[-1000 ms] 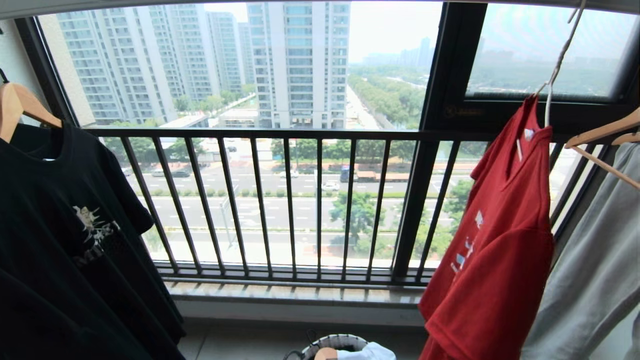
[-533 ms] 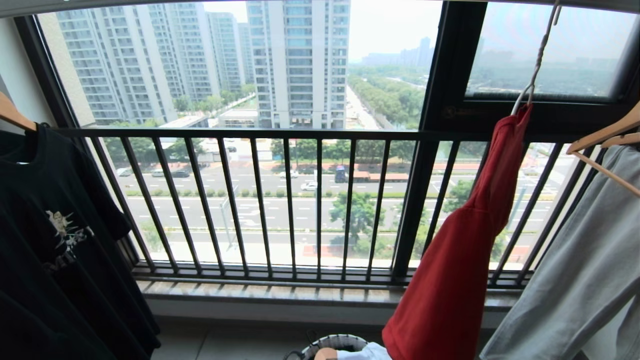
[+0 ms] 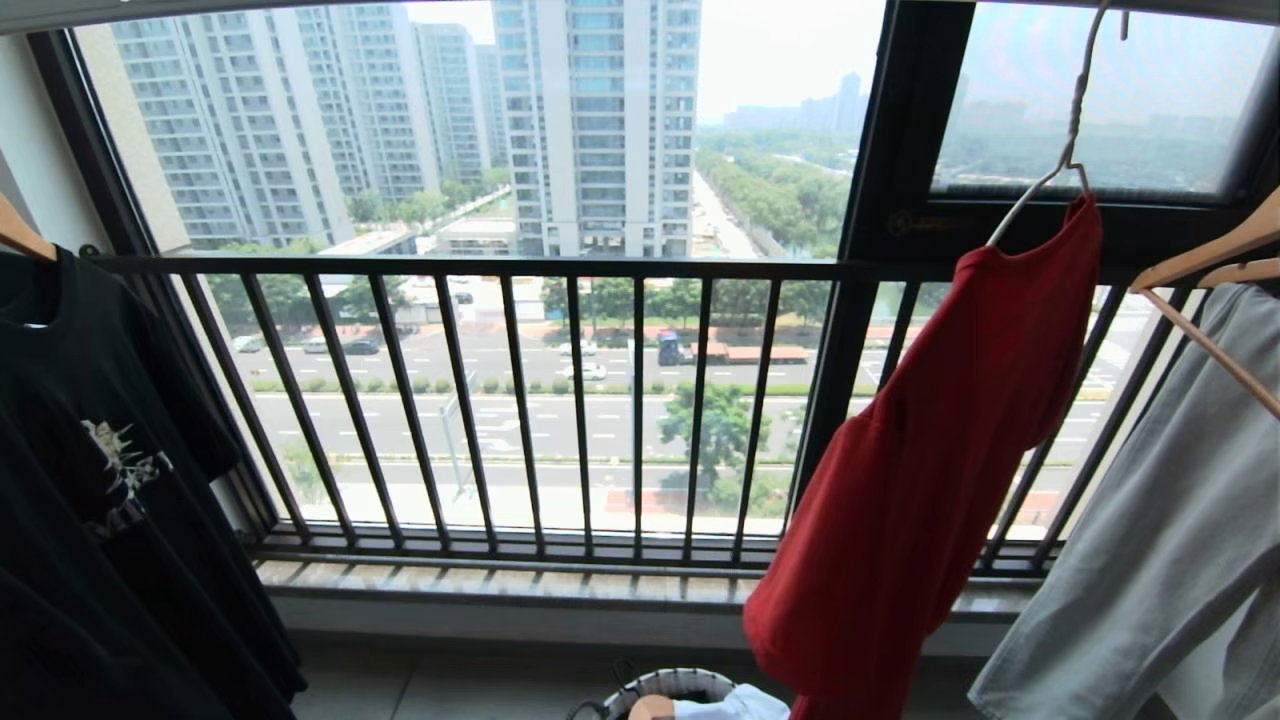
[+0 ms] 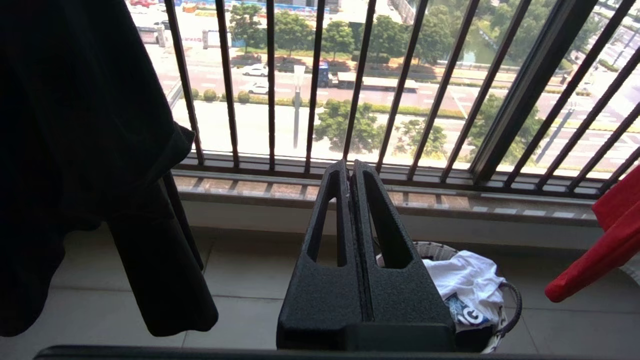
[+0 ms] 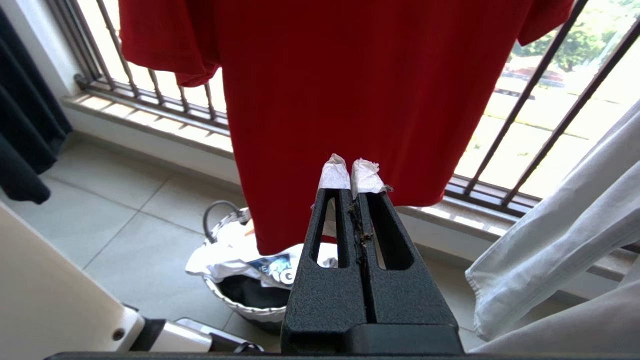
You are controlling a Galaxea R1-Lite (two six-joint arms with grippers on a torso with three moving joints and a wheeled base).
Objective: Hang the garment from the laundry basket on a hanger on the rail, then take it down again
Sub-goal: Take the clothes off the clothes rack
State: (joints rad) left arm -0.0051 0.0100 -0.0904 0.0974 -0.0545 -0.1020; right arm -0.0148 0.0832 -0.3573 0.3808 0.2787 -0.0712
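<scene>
Swung round since the earlier frame, the garment hangs on the hanger at the rail, both hands closed empty below; residual sway could slide it off the wire.

Both arms are out of the head camera's shot. Left gripper has its jaws pressed flat together, holding nothing, aimed level at the window railing. Right gripper is clamped too, empty, white-wrapped tips toward that railing.
</scene>
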